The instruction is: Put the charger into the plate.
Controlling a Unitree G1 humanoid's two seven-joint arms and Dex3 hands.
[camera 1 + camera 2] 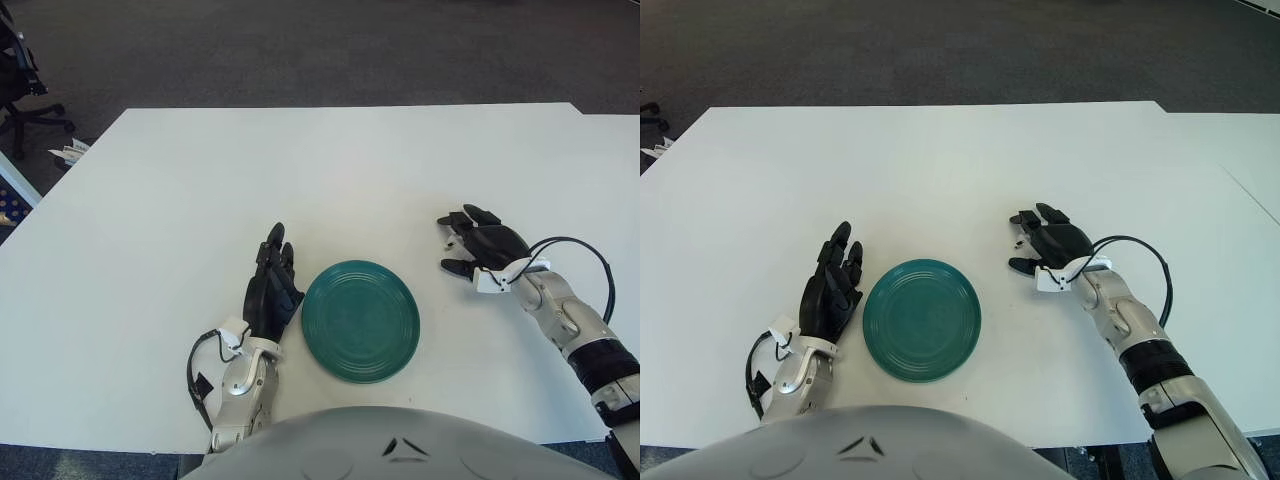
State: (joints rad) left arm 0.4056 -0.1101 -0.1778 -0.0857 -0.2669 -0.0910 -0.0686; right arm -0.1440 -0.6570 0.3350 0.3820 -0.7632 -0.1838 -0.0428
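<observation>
Fingers (462,216) of right hand (482,246) open and holding nothing, left hand (270,290) fingers relaxed beside green plate (360,320)

office | grey carpet floor (300,50) | swivel chair base (25,115) | white table (300,170)

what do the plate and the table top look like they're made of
The plate looks like glazed ceramic or possibly melamine: even teal colour, concentric ridges, a soft sheen. The table top looks like white laminate or painted board: flat, matte, uniform, no grain. Neither can be told for certain from its look alone.
</observation>
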